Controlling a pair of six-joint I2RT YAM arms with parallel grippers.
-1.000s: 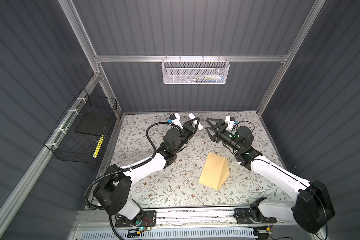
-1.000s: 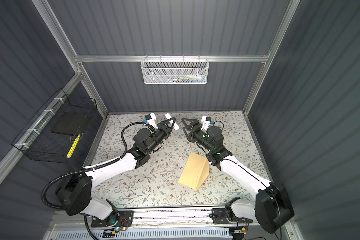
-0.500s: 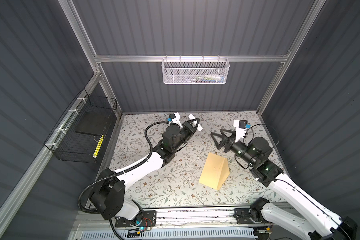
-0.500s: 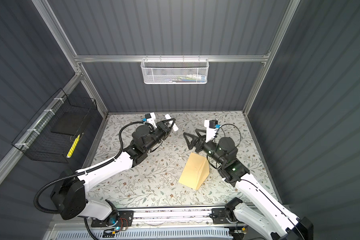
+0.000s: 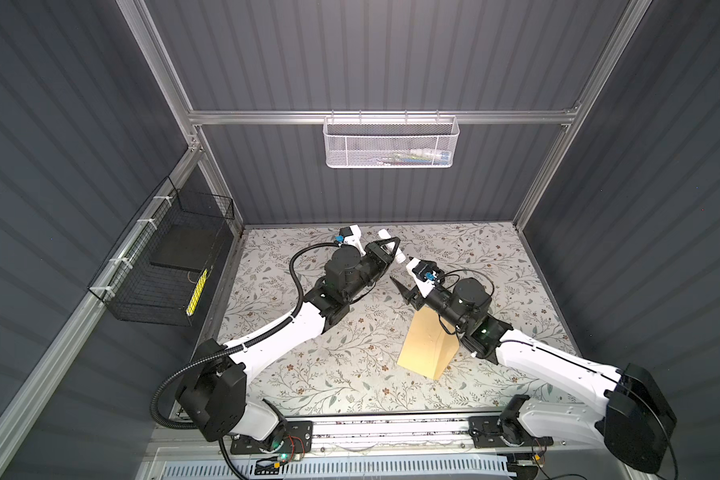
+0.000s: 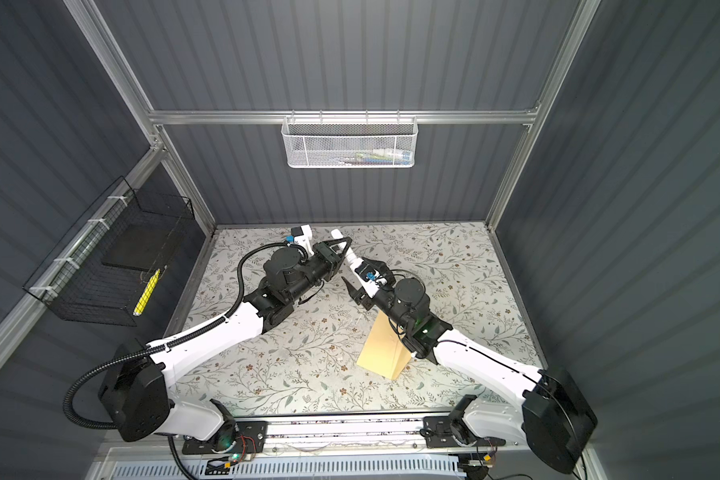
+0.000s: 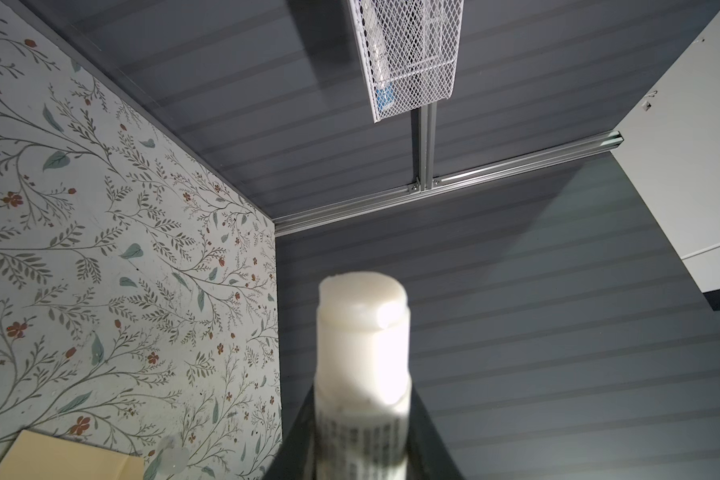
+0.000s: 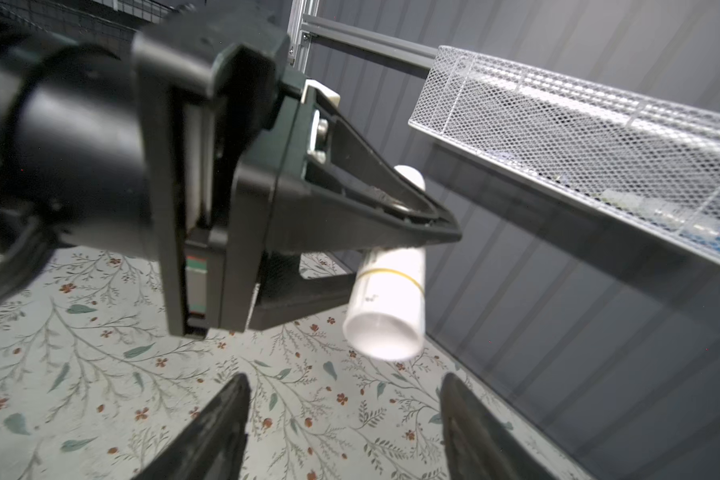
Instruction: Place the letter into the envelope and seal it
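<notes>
Dark grey ribbed walls in an aluminium frame close me in. A white mesh basket (image 5: 391, 145) hangs on the back wall and a black wire basket (image 5: 163, 266) on the side wall. Under me the surface (image 5: 308, 374) is pale and matt, printed with thin green sprigs and small rust-red flowers.

The envelope (image 5: 427, 349) lies flat on that surface on my right side. It is tan kraft paper with sharp straight edges. My right forearm passes above its far end.

My left fingers (image 8: 391, 208) are black, tapered and hard plastic. They are drawn in narrow and clamp a white tube (image 8: 387, 307) across its middle. The tube is a smooth, glossy cylinder with a thin gold band and small dark print. One end is flat. The left wrist view shows the other end as a waxy, cream plug with an uneven top.

My right fingers (image 8: 221, 424) are spread wide and hold nothing. Their two dark tips point toward the tube's flat end, near it but clear of it, with the flowered surface showing between them.
</notes>
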